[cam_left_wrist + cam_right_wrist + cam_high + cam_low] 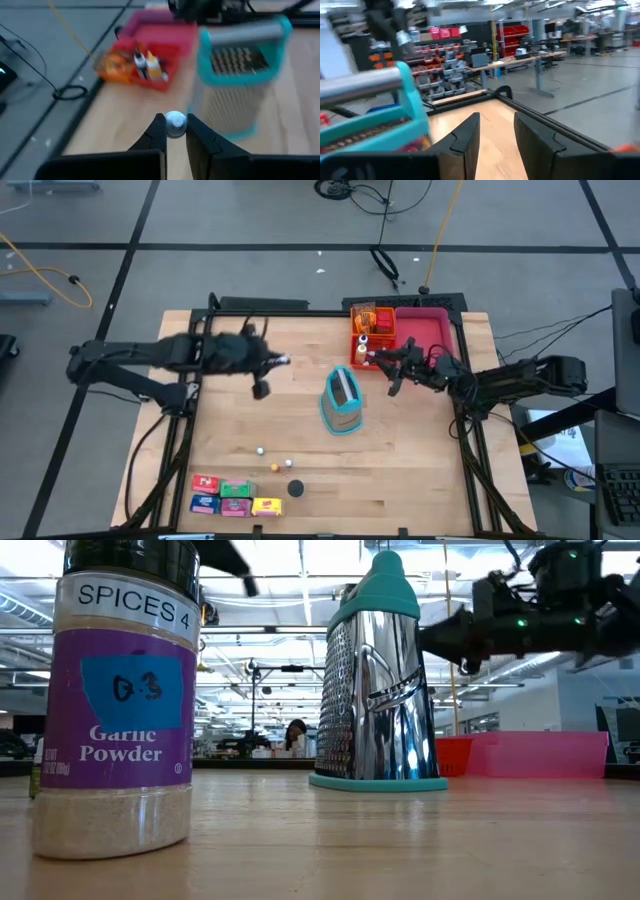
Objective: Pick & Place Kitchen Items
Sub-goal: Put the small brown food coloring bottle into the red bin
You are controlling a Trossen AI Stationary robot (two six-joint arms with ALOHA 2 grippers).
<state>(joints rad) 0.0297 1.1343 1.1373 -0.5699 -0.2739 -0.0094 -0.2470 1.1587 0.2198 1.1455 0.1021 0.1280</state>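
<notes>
Left wrist view: the left gripper point(175, 131) has its jaws closed on a small white-capped bottle point(175, 121), carried above the bench point(300, 430). The orange tray point(135, 70) lies ahead, beyond the grater point(240, 80). The right gripper point(496, 131) waits nearer that tray, jaws parted and empty.

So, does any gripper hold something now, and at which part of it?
The left gripper holds a small white-capped bottle, pinched at its sides between the fingertips. The right gripper is open and holds nothing.
</notes>
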